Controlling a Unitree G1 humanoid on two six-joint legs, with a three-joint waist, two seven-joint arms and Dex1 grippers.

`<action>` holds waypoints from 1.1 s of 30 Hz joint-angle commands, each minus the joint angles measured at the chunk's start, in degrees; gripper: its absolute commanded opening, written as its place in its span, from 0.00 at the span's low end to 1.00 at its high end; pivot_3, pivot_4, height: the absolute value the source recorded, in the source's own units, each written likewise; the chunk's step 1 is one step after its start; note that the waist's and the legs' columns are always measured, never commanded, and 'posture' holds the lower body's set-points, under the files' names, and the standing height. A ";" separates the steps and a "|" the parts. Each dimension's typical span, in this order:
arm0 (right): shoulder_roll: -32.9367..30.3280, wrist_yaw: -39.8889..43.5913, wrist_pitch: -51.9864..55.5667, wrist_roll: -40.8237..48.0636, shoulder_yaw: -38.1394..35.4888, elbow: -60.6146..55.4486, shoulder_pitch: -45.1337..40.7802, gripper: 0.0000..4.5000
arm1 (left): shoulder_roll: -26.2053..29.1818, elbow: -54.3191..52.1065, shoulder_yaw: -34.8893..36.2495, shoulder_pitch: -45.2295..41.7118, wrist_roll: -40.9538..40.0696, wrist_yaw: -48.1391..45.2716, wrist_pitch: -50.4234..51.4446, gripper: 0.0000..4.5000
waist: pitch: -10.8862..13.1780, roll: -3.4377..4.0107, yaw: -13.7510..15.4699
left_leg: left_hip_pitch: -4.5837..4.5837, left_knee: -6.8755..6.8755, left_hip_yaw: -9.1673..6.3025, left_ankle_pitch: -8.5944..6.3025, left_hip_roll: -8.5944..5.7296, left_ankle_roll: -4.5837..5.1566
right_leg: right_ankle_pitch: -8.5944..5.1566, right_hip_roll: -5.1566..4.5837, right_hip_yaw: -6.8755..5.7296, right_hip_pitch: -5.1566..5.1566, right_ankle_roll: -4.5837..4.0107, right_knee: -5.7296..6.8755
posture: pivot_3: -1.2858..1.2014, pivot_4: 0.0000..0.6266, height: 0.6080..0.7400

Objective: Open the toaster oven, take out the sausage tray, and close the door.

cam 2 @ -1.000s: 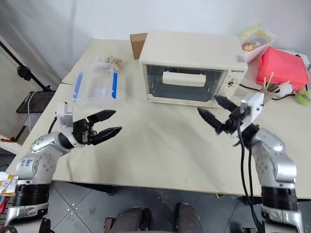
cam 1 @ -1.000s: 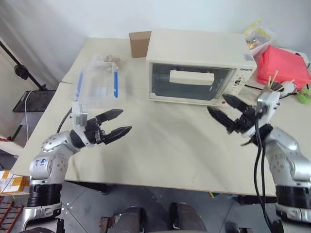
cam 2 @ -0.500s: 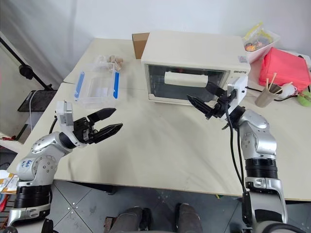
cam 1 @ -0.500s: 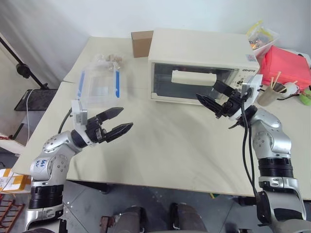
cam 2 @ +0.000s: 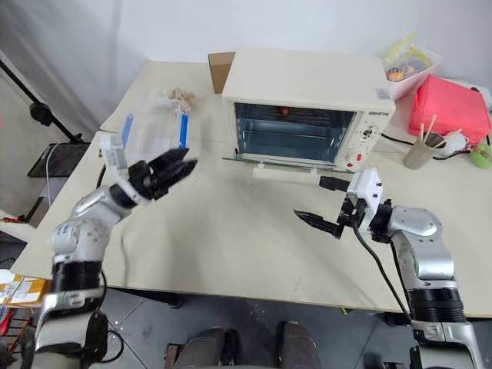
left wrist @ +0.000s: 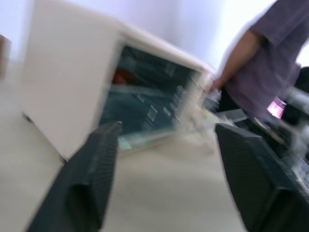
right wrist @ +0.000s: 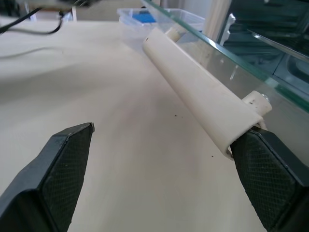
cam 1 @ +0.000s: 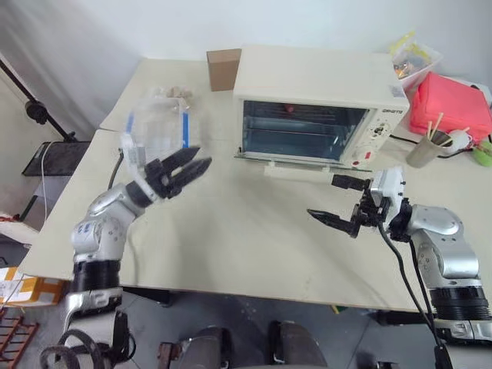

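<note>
The cream-white toaster oven [cam 1: 315,73] stands at the back of the table. Its glass door [cam 1: 304,160] is tilted partly open, the bar handle [cam 1: 296,171] facing me. A reddish spot [cam 1: 288,108] shows deep inside; I cannot make out the sausage tray itself. My right gripper [cam 1: 320,196] hangs open just in front of the handle's right end [right wrist: 231,130], one fingertip [right wrist: 263,154] beside it, holding nothing. My left gripper [cam 1: 204,156] is raised left of the oven, fingers apart and empty [left wrist: 169,126].
A clear container with blue clips [cam 1: 157,127] lies behind the left gripper. A brown cardboard box [cam 1: 223,68] stands left of the oven. A red bag [cam 1: 450,104] and a cup of sticks [cam 1: 423,147] sit at the right. A person [left wrist: 260,63] stands beyond the oven.
The door has gone from shut to partly open. My right gripper came down and back toward me from the handle. My left gripper rose and went forward, its fingers narrowing.
</note>
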 commanded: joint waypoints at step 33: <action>-4.06 -18.54 -2.90 -3.19 -16.99 -18.82 27.13 1.00 | -4.42 9.99 -13.40 1.49 17.91 -15.06 -14.15 0.01 | 0.12 -0.13 -0.18 | 0.07 0.32 -0.02 -0.22 0.16 -0.11 | 0.30 -0.21 -0.55 0.15 0.05 -0.20 | 0.52 0.24 1.00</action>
